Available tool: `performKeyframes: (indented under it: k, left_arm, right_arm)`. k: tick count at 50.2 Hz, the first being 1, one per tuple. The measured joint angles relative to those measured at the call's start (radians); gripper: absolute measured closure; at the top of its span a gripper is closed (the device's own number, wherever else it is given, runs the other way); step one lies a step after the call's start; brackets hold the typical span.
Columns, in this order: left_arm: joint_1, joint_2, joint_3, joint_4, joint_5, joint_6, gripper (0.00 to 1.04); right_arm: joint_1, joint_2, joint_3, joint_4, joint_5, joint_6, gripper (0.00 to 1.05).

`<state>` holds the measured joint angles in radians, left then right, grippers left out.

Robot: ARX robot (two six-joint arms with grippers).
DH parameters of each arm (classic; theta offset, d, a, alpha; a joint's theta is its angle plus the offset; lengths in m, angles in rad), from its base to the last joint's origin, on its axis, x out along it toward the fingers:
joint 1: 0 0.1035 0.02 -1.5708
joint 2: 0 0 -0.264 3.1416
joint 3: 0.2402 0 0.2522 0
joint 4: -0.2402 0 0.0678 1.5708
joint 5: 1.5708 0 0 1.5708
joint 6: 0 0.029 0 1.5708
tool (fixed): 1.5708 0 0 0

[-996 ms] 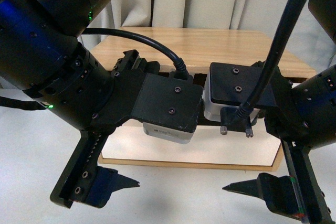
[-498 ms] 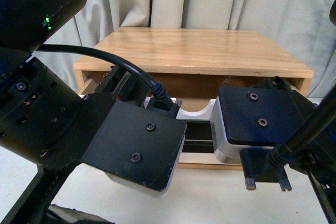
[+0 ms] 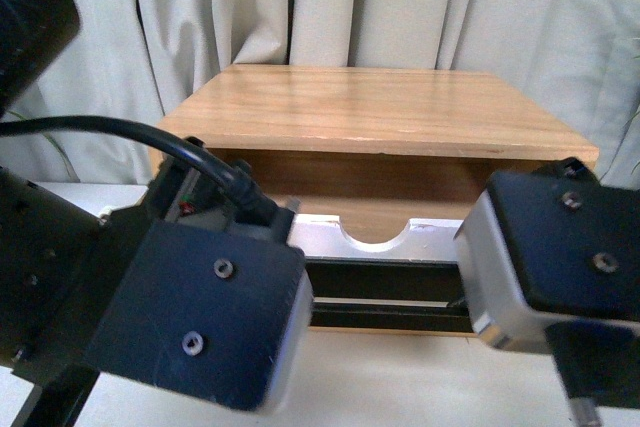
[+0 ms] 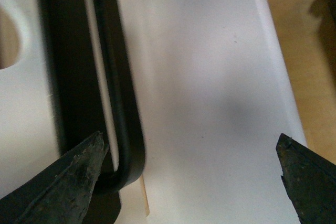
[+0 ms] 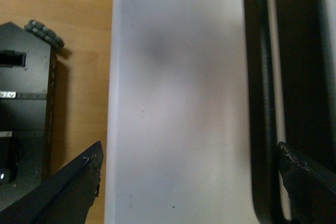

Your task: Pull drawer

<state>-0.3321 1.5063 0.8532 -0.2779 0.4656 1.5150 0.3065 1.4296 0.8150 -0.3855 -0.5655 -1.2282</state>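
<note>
Indoor robot test bench, lab-type setup.

Backdrop of pale pleated curtains (image 3: 400, 7) filling the whole background. Lone wooden cabinet (image 3: 370, 107) with a white-fronted drawer (image 3: 420, 235), set out like a test piece on a plain white tabletop (image 3: 400, 377). Black machine housings (image 3: 200, 317) with exposed screw heads close to the lens, thick black cable (image 3: 120, 129) looped across. From the wrist views: wood-toned surface (image 5: 68, 3) beyond the drawer front, probably floor, with a black boxy unit (image 5: 26, 103) on small wheels standing on it. Bare, staged look throughout; hardware and one prop.
</note>
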Motion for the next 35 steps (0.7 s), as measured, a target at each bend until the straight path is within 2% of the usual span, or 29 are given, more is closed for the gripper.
performKeyframes:
  k: [11,19,25,35]
  left_arm:
    - [0.035,-0.086,-0.062,0.204,0.067,-0.165,0.06]
    - [0.072,-0.163,-0.135,0.411,0.061,-0.354,0.06]
    - [0.122,-0.259,-0.223,0.586,0.003,-0.575,0.06]
    - [0.203,-0.513,-0.421,0.812,-0.079,-0.952,0.06]
  right_arm:
    - [-0.043,-0.112,-0.056,0.154,-0.078,0.103,0.09]
    - [-0.072,-0.191,-0.132,0.317,-0.084,0.23,0.09]
    - [-0.113,-0.277,-0.216,0.53,-0.048,0.407,0.09]
    - [-0.185,-0.463,-0.383,0.729,0.006,0.667,0.09]
